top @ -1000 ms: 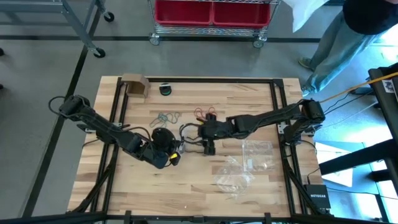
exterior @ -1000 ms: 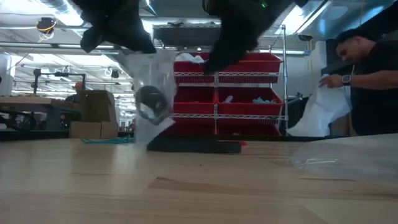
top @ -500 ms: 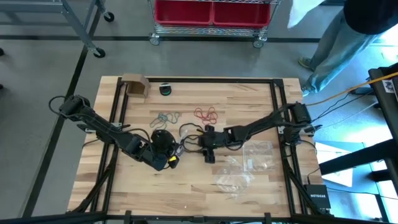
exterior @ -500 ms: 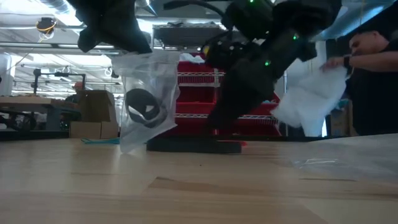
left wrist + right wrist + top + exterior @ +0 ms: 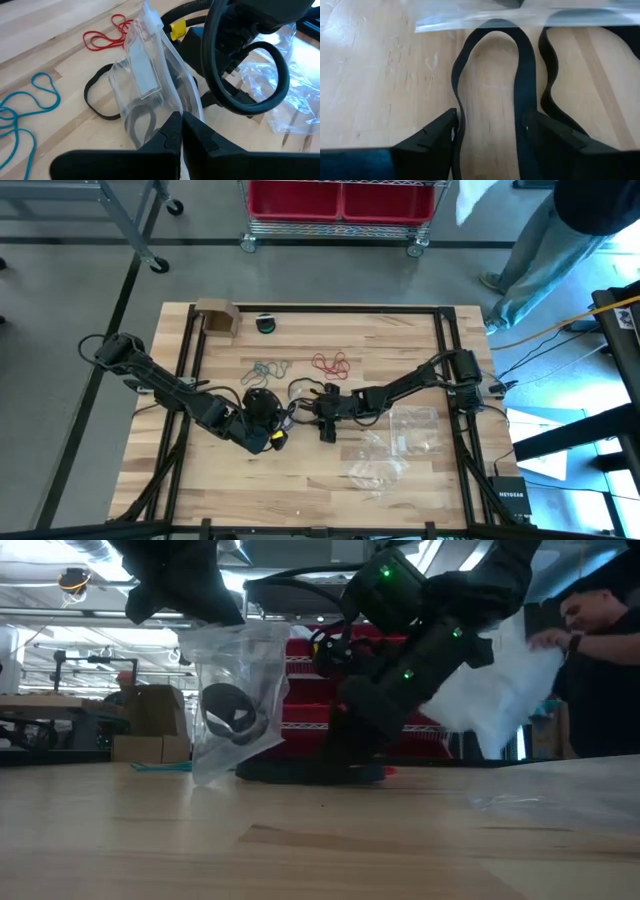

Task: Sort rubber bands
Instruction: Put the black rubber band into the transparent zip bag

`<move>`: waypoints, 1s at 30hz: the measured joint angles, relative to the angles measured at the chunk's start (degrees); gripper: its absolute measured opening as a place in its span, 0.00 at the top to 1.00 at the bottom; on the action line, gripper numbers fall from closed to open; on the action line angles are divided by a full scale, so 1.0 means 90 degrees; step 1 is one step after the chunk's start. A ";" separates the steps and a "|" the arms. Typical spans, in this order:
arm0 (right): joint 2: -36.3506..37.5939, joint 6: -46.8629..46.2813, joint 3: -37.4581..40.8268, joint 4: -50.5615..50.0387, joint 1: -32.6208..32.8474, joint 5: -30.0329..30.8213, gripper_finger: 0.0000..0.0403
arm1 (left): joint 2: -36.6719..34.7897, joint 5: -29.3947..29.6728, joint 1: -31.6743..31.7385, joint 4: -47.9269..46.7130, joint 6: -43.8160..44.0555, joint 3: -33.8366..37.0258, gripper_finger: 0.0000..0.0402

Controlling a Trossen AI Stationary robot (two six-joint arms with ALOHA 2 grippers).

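While the left gripper (image 5: 180,131) hangs over the middle of the wooden surface (image 5: 300,480), its jaws are pinched together on the top edge of a clear zip bag (image 5: 150,80). You can see the bag dangling in the low view, and there's already a coil of black rubber bands (image 5: 232,712) sitting inside it.

Right next to it is the right gripper (image 5: 490,135), down low at the surface with its jaws spread apart. In its wrist view a loose black rubber band (image 5: 492,35) loops right between the two fingers, lying flat on the wood. The jaws straddle it rather than squeeze it, so nothing's actually gripped there. A second black band (image 5: 550,90) curves along just beside the first.

The other bands are sorted-ish by colour further back on the surface: a little bunch of red rubber bands (image 5: 331,363) and, to the left of it, a bunch of teal rubber bands (image 5: 267,368). Both piles sit apart from the grippers.

Two more clear plastic bags (image 5: 395,442) lie crumpled on the surface on the right arm's side, near the right gripper but not touching it. Up at the far edge there's a small cardboard box (image 5: 217,315) and a round black thing (image 5: 265,323) I can't make out. A person (image 5: 595,660) stands off past the surface handling a white bag.
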State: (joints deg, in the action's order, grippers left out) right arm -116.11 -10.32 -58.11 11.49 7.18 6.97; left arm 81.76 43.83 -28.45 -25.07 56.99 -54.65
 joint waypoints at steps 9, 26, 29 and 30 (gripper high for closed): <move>0.0637 -0.0174 0.0039 -0.0313 -0.0015 -0.0224 0.48 | 0.0000 0.0000 0.0000 0.0009 -0.0041 0.0000 1.00; 0.0141 -0.0156 0.0025 -0.0204 -0.0046 -0.0106 0.25 | 0.0000 -0.0022 -0.0002 0.0022 -0.0168 0.0000 1.00; 0.0131 -0.0156 0.0022 -0.0157 -0.0047 -0.0103 0.40 | 0.0000 -0.0022 -0.0002 0.0024 -0.0165 0.0000 1.00; 0.0126 -0.0158 0.0022 -0.0131 -0.0047 -0.0096 0.46 | 0.0000 -0.0022 -0.0002 0.0016 -0.0165 0.0000 1.00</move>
State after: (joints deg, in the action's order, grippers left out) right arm -114.97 -11.74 -57.91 10.31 6.76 6.10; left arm 81.76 43.64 -28.47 -24.92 55.51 -54.65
